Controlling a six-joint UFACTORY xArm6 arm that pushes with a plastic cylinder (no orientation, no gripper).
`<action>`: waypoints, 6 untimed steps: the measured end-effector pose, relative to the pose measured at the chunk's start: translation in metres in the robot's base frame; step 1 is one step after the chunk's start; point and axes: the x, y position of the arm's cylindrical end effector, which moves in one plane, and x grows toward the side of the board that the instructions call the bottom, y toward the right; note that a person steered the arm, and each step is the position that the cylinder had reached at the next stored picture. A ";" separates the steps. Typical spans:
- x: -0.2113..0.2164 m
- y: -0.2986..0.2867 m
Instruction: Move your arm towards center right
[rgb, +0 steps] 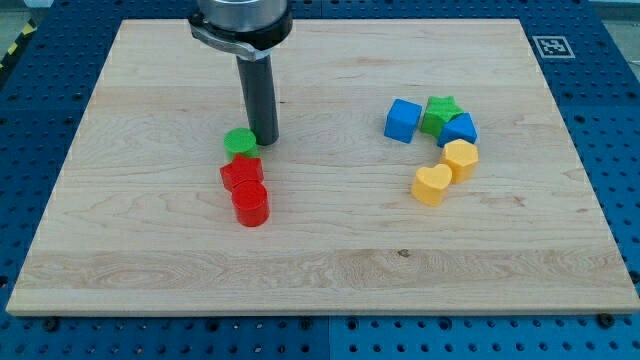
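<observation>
My tip (265, 140) rests on the wooden board (150, 240) left of centre, touching or just right of a green round block (240, 142). Below the green block sit a red block (241, 172) and a red cylinder (250, 204), close together in a column. At the view's right is a cluster: a blue cube (401, 120), a green star block (439, 113), a second blue block (459, 130), a yellow block (460, 159) and a yellow heart block (431, 186). The tip is far left of this cluster.
The board lies on a blue perforated table (600, 120). A fiducial marker (549, 45) sits at the board's top right corner. The arm's metal flange (243, 20) hangs over the board's top edge.
</observation>
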 end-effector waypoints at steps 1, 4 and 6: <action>0.005 0.019; 0.084 0.107; 0.146 0.164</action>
